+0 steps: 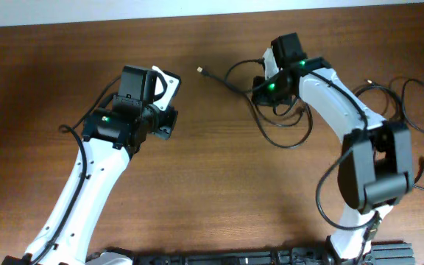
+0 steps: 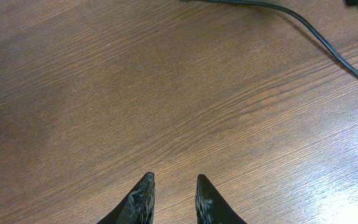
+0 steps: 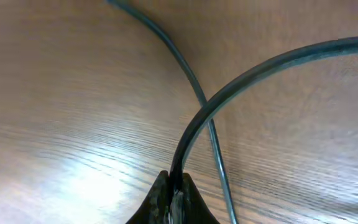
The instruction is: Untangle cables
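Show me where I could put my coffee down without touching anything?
Bare wood between the left arm and right arm in the table's middle, and the whole left side beyond the left arm. The spot ahead of the left gripper is free too. Crowded: the upper right, where cables loop around the right gripper and run to the right edge.

The left arm (image 1: 87, 184) and right arm (image 1: 330, 96) are white tubes with black blocks at the joints. Behind the fingers, each black wrist shows a small green light (image 1: 271, 86). The left fingers (image 2: 140, 200) are glossy black points; the right fingers (image 3: 160, 202) match.
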